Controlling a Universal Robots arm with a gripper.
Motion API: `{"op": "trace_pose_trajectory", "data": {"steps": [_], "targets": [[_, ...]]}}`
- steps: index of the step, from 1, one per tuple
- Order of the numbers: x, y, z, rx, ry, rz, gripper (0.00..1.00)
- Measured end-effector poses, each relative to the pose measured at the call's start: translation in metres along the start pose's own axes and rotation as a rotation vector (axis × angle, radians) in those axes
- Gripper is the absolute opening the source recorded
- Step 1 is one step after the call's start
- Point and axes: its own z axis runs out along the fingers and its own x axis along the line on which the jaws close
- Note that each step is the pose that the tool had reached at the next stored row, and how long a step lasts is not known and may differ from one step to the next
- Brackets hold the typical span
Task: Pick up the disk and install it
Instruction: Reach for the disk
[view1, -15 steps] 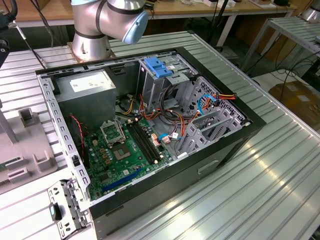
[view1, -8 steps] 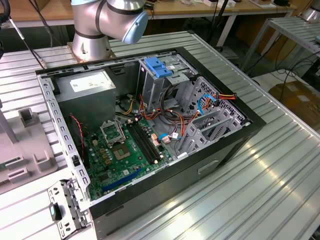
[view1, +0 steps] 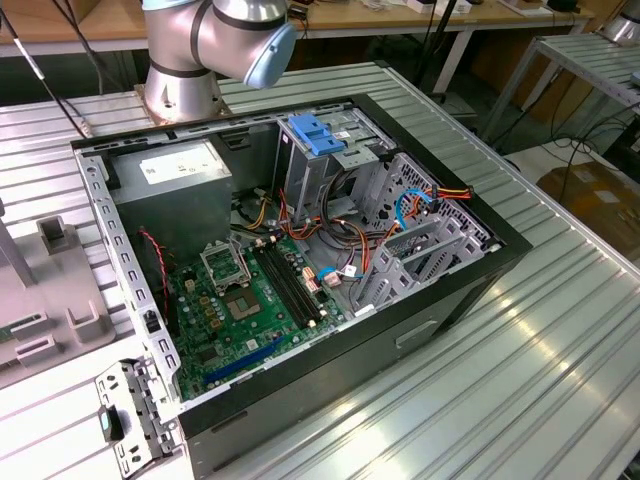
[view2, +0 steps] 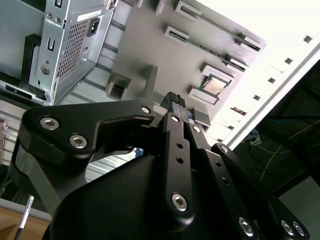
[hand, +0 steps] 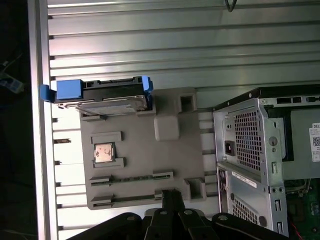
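Disk (hand: 102, 97) well apart from tool (hand: 167, 193)

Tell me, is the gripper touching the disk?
Apart. In the first wrist view the disk lies on the grey tray, with bare tray between it and the gripper.

The disk (hand: 102, 95) sits at one end of the grey holder (hand: 145, 165). The ribbed tabletop (hand: 175, 45) beyond it is bare, so there is free room above it and on that far side. Just beside the disk a hollow block (hand: 186, 102) rises from the holder. The computer case (hand: 260, 150) stands near the holder like a tall wall. In the exterior view, cables (view1: 445, 192) crowd the drive cage (view1: 425, 245) inside the case, and the arm's base (view1: 180, 90) stands close behind the case.
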Motion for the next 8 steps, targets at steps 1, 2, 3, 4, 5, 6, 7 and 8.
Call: {"op": "trace_pose_trajectory", "data": {"steps": [1,2,3,4,5,6,7,8], "targets": [[0.0012,-0.0001,0.0001,0.0,0.0,0.0,0.11],[0.0024,-0.0002,0.0002,-0.0001,-0.0001,0.0,0.11],[0.0043,-0.0003,0.0003,0.0,0.0,0.0,0.11],[0.0055,-0.0004,0.0004,0.0,0.0,0.0,0.11],[0.0066,-0.0005,0.0004,0.0,0.0,0.0,0.11],[0.0088,-0.0007,0.0006,0.0,-0.0001,0.0,0.11],[0.0103,-0.0008,0.0007,0.0,0.0,0.0,0.11],[0.0117,-0.0009,0.0007,0.0,0.0,0.0,0.11]]}}
